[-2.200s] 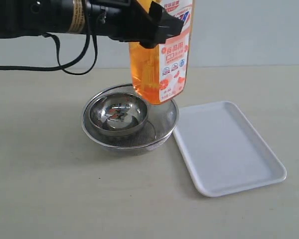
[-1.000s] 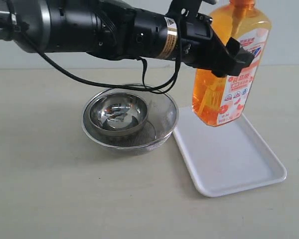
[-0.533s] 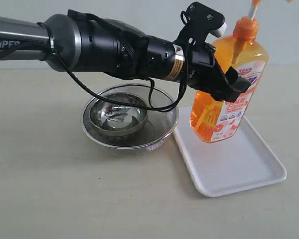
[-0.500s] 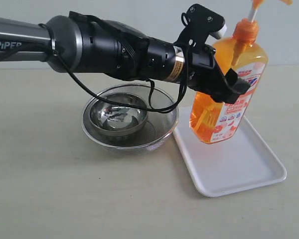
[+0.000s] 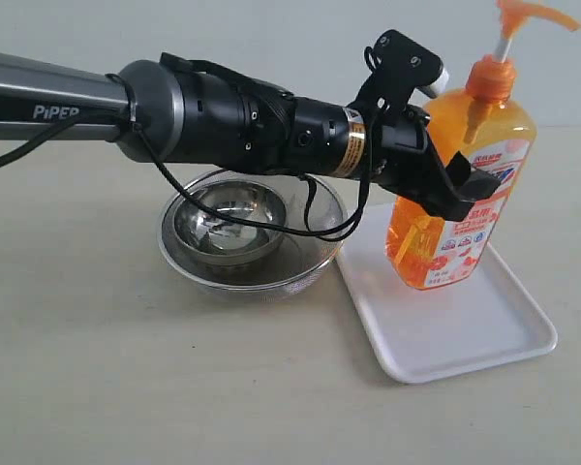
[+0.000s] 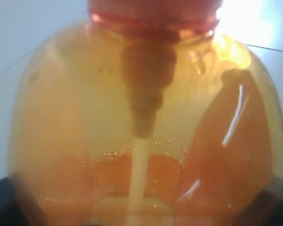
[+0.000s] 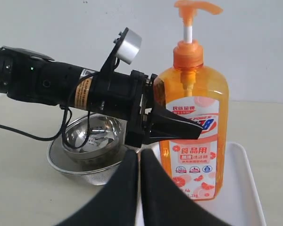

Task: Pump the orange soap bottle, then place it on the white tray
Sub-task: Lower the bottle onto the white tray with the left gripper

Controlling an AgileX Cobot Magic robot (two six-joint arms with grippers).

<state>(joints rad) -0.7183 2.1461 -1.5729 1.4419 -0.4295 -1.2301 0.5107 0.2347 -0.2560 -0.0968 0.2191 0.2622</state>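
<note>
Stretching across the whole exterior view, the pale table (image 5: 97, 387) carries everything else. The black left arm (image 5: 213, 121) comes in from 9 o'clock and reaches past the middle toward 3 o'clock. The white tray (image 5: 465, 334) lies flat toward 4 o'clock, just beside the wire mesh bowl (image 5: 315, 257), which sits on the tray's 9 o'clock side. The orange soap bottle (image 5: 494, 136) stands over the middle of the tray, toward its 9 o'clock side. It is nearly upright, its top leaning a little toward 1 o'clock, with the label facing the camera. Whether its base touches the tray or hangs just above it cannot be told. A smaller steel bowl (image 5: 228, 228) rests inside the mesh bowl.

The left gripper (image 5: 455, 189) has its jaws spread wide around the bottle's body at mid-height, clamping it from both sides; the left wrist view is filled with orange plastic and the inner tube. The right gripper (image 7: 139, 157) is away from the bottle with its jaws pressed together and nothing between them. The orange pump head (image 5: 523, 15) sits raised on its white stem (image 5: 504, 46), spout pointing to 3 o'clock.
</note>
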